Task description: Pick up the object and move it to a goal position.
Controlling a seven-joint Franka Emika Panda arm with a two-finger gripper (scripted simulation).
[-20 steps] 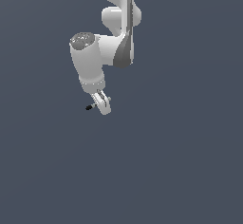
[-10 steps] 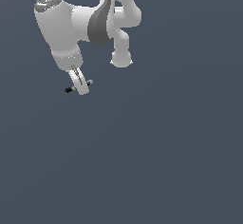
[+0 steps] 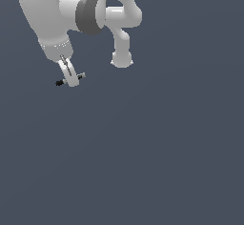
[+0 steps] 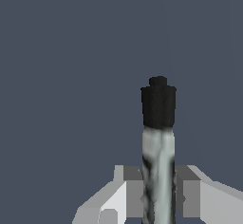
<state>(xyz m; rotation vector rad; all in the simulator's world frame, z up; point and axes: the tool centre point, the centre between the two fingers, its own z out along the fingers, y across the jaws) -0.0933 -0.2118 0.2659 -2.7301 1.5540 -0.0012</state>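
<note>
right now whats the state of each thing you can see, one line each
rod: held off the ground, clamped between the fingers, black tip sticking out past them; in the exterior view it lies crosswise, tip toward that view's left
gripper: shut on the rod, hanging below the arm
arm: raised, wrist at the exterior view's upper left

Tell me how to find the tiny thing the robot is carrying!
Follow the big white arm at the exterior view's upper left down to its hand. Pinched there is a thin pen-like rod poking out both sides. It is pale grey with a black tip.
</note>
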